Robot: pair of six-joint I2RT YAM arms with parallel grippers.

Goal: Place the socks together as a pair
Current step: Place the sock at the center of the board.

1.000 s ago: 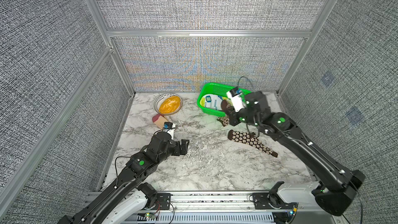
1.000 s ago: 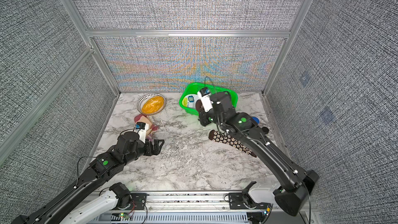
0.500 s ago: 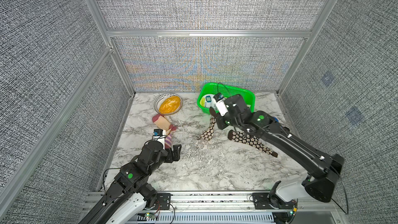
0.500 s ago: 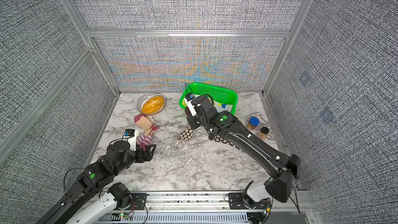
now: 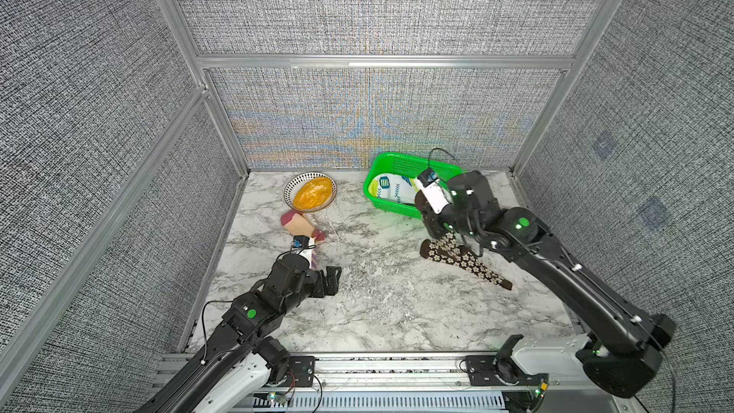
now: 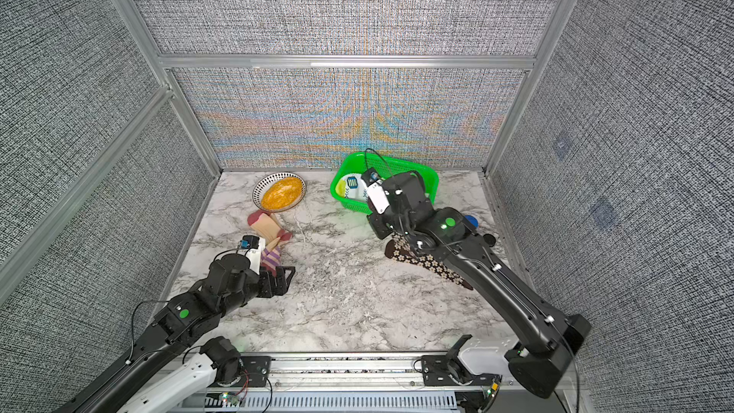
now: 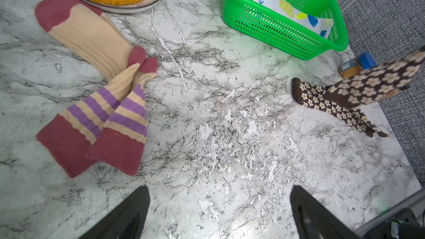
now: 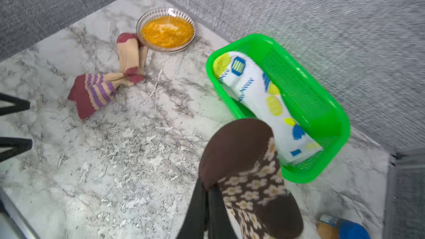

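Green basket point(image 6: 425, 181) at back of marble tabletop point(image 6: 349, 311); white sock with lime spots point(image 6: 352, 189) inside. Right gripper point(image 6: 391, 237) just in front of basket, closed on a brown daisy-print sock point(image 6: 400, 241); matching sock point(image 6: 433, 266) flat on marble beneath. Blue-lidded jar point(image 6: 471, 221) near basket, partly behind right arm. Bowl of orange food point(image 6: 280, 192) beside basket, toward left arm's side. Maroon-peach striped socks point(image 6: 268, 230) in front of the bowl. Left gripper point(image 6: 289, 280) well apart from basket, jaws spread, empty.
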